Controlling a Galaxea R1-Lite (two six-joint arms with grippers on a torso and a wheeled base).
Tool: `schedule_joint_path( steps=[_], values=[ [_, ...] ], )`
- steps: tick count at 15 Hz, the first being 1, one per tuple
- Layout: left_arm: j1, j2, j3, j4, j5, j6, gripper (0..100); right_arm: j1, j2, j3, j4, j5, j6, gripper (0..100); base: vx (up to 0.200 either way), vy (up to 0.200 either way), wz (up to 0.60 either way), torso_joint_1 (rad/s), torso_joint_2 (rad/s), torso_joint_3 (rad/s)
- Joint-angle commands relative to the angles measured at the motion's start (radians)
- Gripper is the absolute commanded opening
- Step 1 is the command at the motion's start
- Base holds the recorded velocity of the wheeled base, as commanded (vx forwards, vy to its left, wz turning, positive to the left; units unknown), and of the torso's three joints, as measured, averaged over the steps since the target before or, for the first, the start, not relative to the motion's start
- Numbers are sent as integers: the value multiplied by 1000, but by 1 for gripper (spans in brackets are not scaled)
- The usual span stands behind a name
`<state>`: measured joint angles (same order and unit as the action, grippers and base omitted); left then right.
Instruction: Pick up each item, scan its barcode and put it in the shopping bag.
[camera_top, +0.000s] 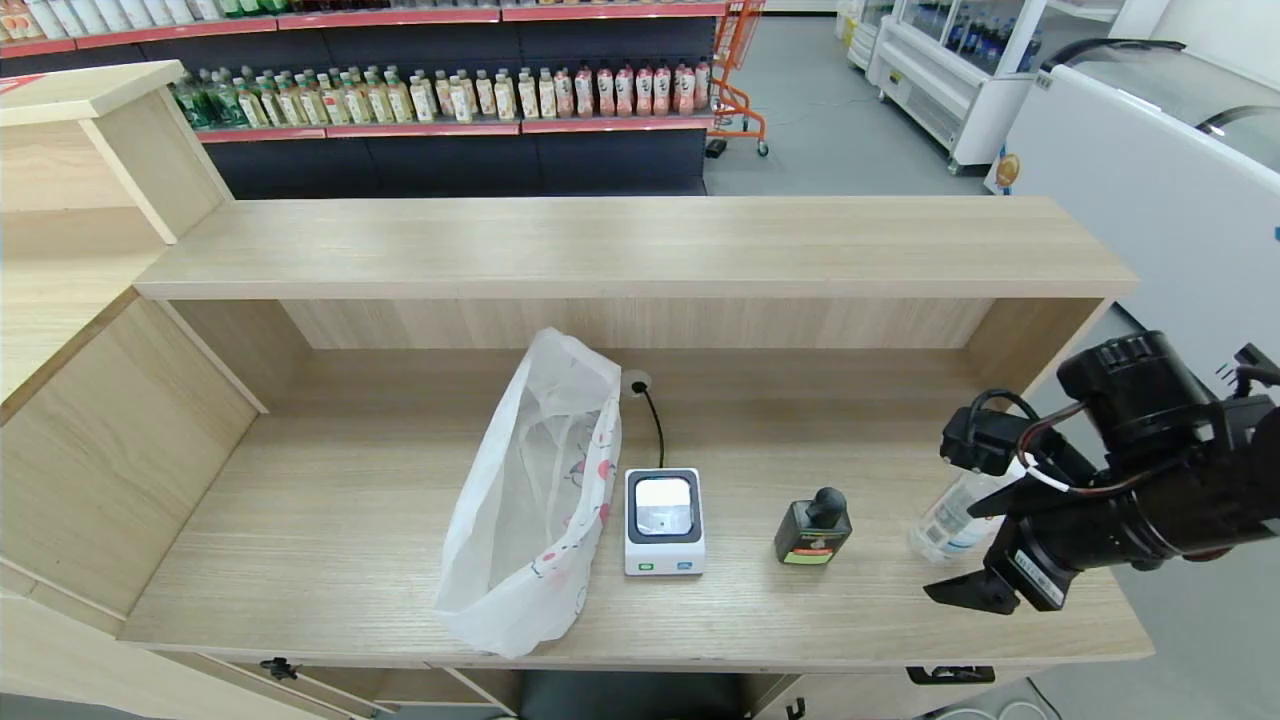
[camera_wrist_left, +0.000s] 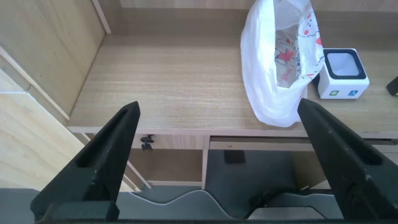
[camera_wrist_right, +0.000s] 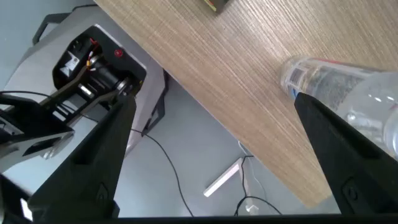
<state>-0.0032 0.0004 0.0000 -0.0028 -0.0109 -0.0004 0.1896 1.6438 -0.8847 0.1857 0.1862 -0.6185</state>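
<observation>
Wood counter (camera_top: 330, 520) carries everything, with the scanner (camera_top: 663, 520) standing near the middle of it, window up. A black cable (camera_top: 656, 425) runs from the back of the scanner to a hole in the counter.

The white bag (camera_top: 530, 510) lies just beside the scanner on the robot's left. It is stretched from the front edge towards the back, with its mouth open and facing upward. From the left wrist it shows again (camera_wrist_left: 273, 62), the scanner (camera_wrist_left: 342, 74) close against it.

The right gripper (camera_top: 955, 550) is far to the scanner's right, low over the counter's end, with its fingers spread wide and gripping nothing. The left gripper (camera_wrist_left: 217, 107) hangs in front of the counter's front edge, on the bag's side of the scanner. It too is spread wide and holds nothing.

The clear bottle (camera_top: 950, 520) stands upright well to the scanner's right, past the dark bottle. In the right wrist view the clear bottle (camera_wrist_right: 348, 87) sits at one finger (camera_wrist_right: 348, 168), which crosses in front of it. One end of it pokes into the gap, and the other finger (camera_wrist_right: 93, 162) is well apart. Whether it touches the near finger I cannot tell.

The dark bottle (camera_top: 813, 530) stands upright near the scanner's right, apart from both grippers.
</observation>
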Motion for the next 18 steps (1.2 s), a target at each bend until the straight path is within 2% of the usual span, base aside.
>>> schedule_joint_path(
  steps=[1,6,9,18],
  values=[
    [0,1,0,0,0,-1,100,1,97,-5,-43,3,-7,100,0,0,0,0,0,0],
    [0,1,0,0,0,-1,100,2,215,-16,-146,13,-49,100,0,0,0,0,0,0],
    [0,1,0,0,0,-1,100,11,281,-53,-187,98,-60,100,0,0,0,0,0,0],
    [0,1,0,0,0,0,100,67,450,-166,-293,205,-83,100,0,0,0,0,0,0]
  ],
)
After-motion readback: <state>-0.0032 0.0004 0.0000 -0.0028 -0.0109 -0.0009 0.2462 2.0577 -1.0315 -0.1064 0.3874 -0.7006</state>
